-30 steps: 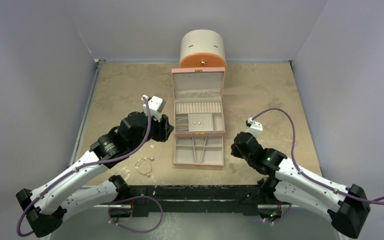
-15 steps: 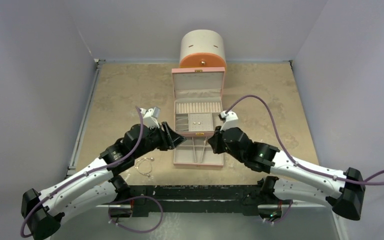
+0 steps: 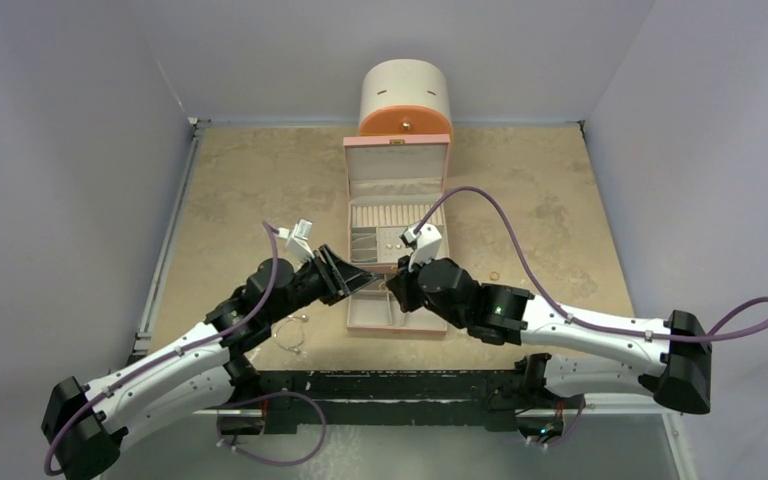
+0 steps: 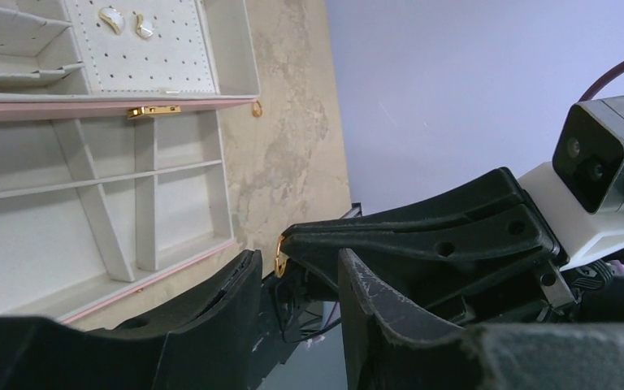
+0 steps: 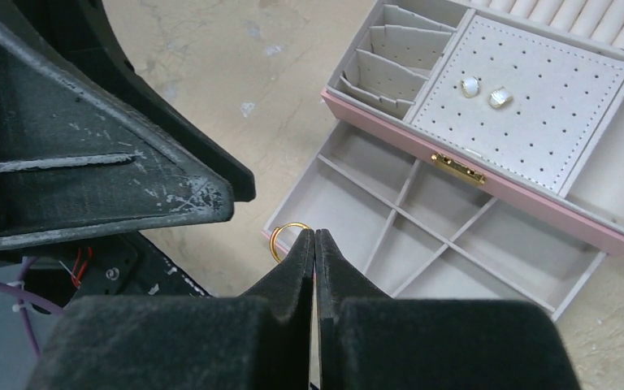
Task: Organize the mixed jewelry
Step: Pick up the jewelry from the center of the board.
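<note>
My right gripper (image 5: 315,236) is shut on a thin gold ring (image 5: 284,236), which sticks out to the left of its tips. It hangs over the back part of the pink jewelry box's pulled-out drawer (image 5: 349,187), left of its middle. My left gripper (image 4: 296,260) is open, with its jaw tips just short of the right gripper's tip and the gold ring (image 4: 279,253). I see no contact with either. Two pale studs (image 5: 485,91) sit on the box's perforated pad. A wire bangle (image 3: 288,332) lies on the table by the left arm. A small coppery ring (image 3: 494,275) lies to the right of the box.
The pink jewelry box (image 3: 397,165) stands open at mid-table, lid up. Its drawer (image 3: 360,318) has several empty compartments. A round cream-and-orange drawer cabinet (image 3: 405,100) stands behind it. Grey walls close in the table on three sides.
The right arm has swung left from beside the box to above the drawer's back part, left of its middle. The left arm has moved down and right to meet it, and its jaws have narrowed slightly.
</note>
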Motion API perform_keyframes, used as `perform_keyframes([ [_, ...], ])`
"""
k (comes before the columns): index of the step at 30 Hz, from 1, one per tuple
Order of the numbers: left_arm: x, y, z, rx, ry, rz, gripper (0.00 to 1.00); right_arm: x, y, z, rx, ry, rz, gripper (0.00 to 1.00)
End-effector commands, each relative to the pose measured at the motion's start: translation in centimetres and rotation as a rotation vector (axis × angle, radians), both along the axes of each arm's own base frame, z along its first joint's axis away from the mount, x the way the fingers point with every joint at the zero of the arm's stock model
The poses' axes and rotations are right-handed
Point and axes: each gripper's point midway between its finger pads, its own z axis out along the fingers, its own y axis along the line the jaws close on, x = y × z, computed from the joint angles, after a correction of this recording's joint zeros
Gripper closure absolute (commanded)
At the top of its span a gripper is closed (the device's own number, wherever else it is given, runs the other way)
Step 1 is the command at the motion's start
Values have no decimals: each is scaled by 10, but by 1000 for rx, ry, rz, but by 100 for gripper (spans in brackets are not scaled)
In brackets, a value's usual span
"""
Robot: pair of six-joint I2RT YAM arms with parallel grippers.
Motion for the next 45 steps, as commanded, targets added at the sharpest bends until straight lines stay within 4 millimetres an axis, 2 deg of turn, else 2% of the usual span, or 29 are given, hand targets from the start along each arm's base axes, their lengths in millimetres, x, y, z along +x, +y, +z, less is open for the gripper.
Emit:
perform_keyframes([
  [1,1,-7,21,-85,-28,-16,63,6,12,40,99,-74,-1,100],
  [4,1,-7,18,-83,-22,-15,64,5,15,48,132,-85,6,100],
  [20,-3,-13,13,-89,-9,-54,70,3,23,54,165,-85,13,100],
  [23,-4,-13,14,-95,-13,-56,75,3,24,54,162,-84,13,100],
  [29,-6,-15,16,-115,-17,-69,100,1,24,54,165,-81,17,100],
  [35,-7,-14,19,-126,-28,-72,100,-4,21,55,192,-67,22,100],
  [37,-8,-13,20,-122,-39,-73,100,-6,16,58,215,-66,19,88],
  [39,-8,-11,23,-113,-63,-74,100,-11,11,56,229,-48,21,81],
  [45,-17,-12,37,-109,-167,-139,100,-32,-2,63,229,-38,122,66],
])
